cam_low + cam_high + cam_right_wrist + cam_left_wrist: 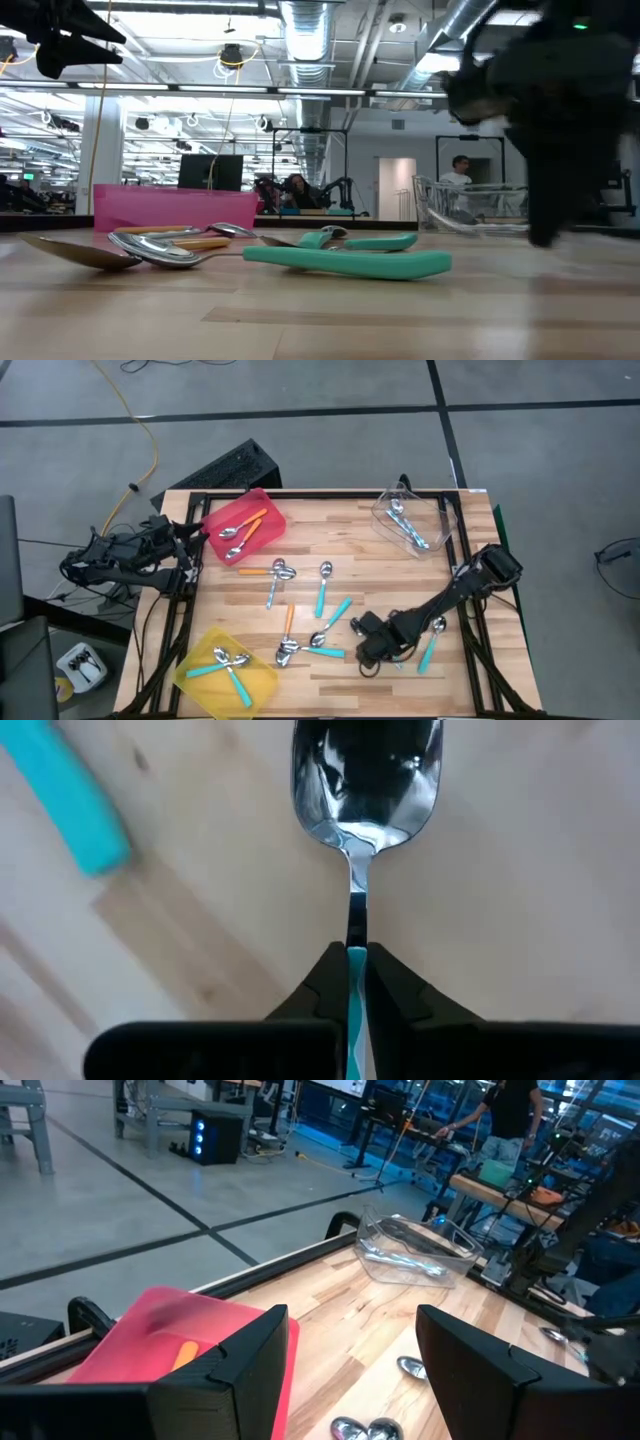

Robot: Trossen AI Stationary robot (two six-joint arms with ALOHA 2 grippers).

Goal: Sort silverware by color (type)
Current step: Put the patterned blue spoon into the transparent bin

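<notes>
Right gripper [372, 652] is just a dark blob from above, can't see what it pinches there. Close up, the teal-handled spoon [362, 830] has its handle swallowed btwn the fingers [322, 982], rest cut off at the edge. At table level the right arm [560, 120] is a blur. Red bin [185, 1345] half hidden behind left fingers [225, 1375]. Clear bin [415, 520]: spoon colours too small to tell.

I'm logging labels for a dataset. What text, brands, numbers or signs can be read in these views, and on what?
None can be read.
The red bin, yellow bin, clear bin and spoons show no print.
The right gripper, shut on a teal spoon, carries no visible label.
Room screens behind the table are too blurred to read.
</notes>
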